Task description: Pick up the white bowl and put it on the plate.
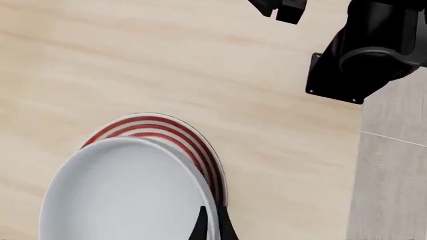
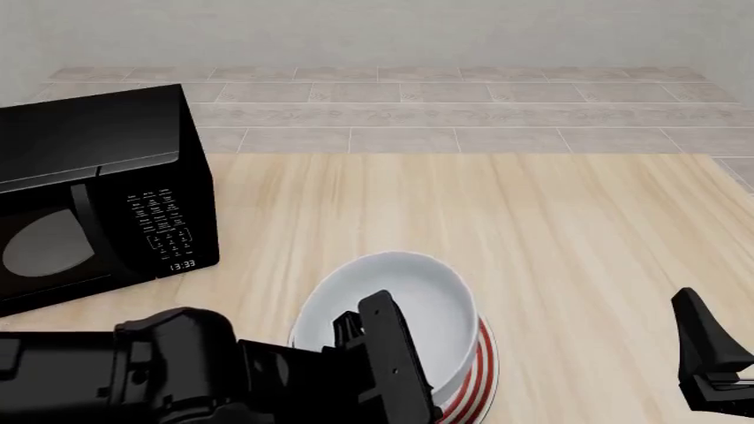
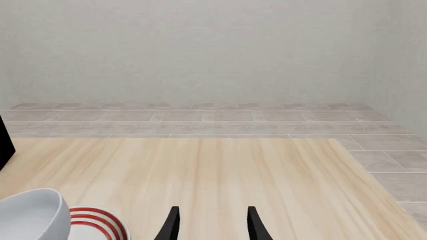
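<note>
The white bowl (image 2: 395, 300) sits over the plate (image 2: 478, 389), near the table's front edge, and covers most of it. The plate's red rings (image 1: 177, 134) show past the bowl's rim on one side. In the right wrist view the bowl (image 3: 30, 215) looks slightly raised beside the plate (image 3: 100, 222); I cannot tell whether they touch. My left gripper (image 1: 212, 222) is shut on the bowl's rim (image 1: 213, 200), one finger inside and one outside. My right gripper (image 3: 212, 225) is open and holds nothing, low at the front right (image 2: 707, 353), apart from both dishes.
A black microwave (image 2: 94, 212) stands at the table's left. My left arm (image 2: 177, 371) fills the near left corner. The right arm's base (image 1: 363, 55) sits at the table edge. Grey tiled floor (image 2: 471, 115) lies beyond the wooden tabletop (image 2: 566, 230).
</note>
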